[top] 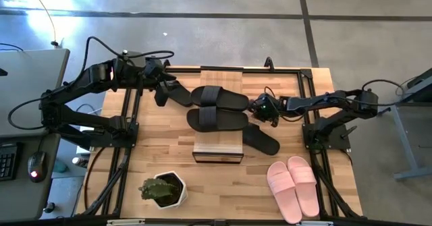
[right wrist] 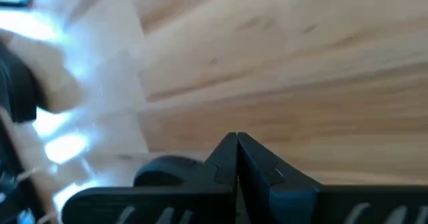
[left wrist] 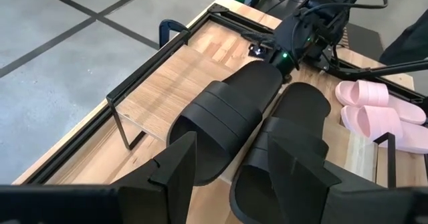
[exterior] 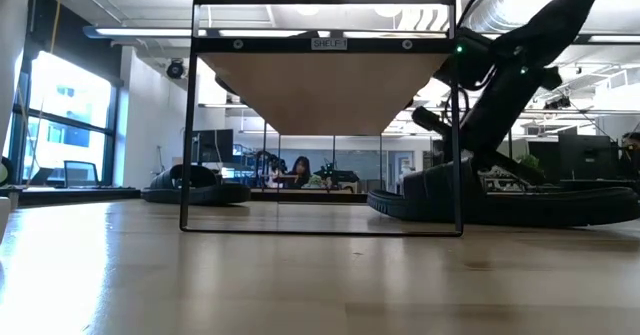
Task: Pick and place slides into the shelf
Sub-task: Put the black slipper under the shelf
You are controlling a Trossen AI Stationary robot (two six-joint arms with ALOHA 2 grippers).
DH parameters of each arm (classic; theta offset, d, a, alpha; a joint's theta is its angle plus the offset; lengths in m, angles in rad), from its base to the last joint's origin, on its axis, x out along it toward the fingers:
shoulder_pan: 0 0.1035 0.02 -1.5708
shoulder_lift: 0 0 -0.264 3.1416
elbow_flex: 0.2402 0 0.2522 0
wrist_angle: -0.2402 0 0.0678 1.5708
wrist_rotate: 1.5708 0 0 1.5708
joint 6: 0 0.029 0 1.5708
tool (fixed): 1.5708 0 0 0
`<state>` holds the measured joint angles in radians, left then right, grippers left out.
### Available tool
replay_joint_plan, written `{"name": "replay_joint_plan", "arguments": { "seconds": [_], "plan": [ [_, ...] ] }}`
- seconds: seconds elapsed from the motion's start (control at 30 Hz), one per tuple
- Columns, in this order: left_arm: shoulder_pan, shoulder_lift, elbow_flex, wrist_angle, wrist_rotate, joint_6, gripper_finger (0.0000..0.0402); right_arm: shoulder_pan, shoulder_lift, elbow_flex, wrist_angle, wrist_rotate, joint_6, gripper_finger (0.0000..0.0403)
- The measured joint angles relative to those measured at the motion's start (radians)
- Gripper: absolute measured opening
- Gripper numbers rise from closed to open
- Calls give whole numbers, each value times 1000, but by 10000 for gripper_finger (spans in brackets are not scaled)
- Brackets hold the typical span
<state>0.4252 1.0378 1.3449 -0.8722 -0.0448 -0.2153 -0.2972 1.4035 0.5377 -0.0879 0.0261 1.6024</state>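
Two black slides lie side by side across the top of the shelf: the far slide and the near slide. A third black slide lies on the surface just right of the shelf, partly under its edge. The pink pair sits near the front right corner.

Left gripper hovers high up, left of the far slide, jaws spread, gripping nothing. Right gripper is at the right ends of the shelf-top slides, jaws pressed together, empty.

Potted plant stands near the front left.
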Motion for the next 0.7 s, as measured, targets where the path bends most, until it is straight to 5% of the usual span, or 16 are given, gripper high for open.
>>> {"name": "replay_joint_plan", "arguments": {
  "seconds": [0.47,0.7],
  "plan": [
    [0,0,0,0,0,9,168,60,-316,0,-368,125,11,0],
    [0,0,0,-7,0,9,168,279,-480,0,-644,59,192,0]
  ]
}}
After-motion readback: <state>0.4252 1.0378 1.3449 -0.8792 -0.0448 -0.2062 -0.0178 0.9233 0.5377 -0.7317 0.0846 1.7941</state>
